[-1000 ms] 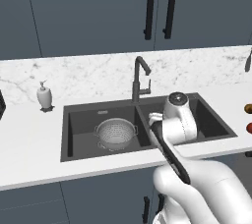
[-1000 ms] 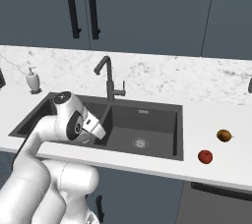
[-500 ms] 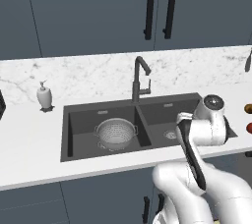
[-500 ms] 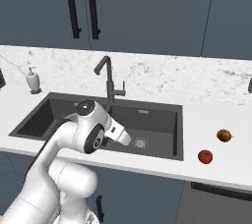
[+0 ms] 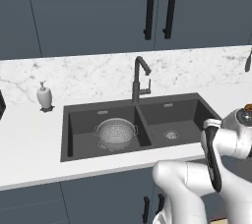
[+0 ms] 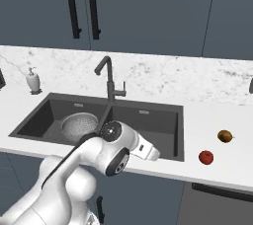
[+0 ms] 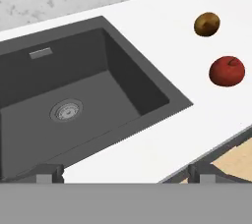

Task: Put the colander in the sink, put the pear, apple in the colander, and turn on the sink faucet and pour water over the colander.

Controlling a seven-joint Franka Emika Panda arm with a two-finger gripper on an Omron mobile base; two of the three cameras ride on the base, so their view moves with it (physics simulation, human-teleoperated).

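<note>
Now swung right off the sink (image 7: 123,95), gripper empty, facing apple (image 7: 227,70), pear (image 7: 206,24)

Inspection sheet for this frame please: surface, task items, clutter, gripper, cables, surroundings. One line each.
Surface: white counter with a marbled backsplash, around the dark double-basin sink.
Task items: colander sits in the left basin; pear and apple lie apart on the counter to the right of the sink, pear farther back; sink faucet stands behind the divider, no water seen.
Clutter: white soap dispenser on the counter left of the sink.
Gripper: gripper open and empty, over the counter's front edge by the right basin, facing the fruit.
Cables: nothing seen.
Surroundings: dark cabinets with black handles above the counter.
</note>
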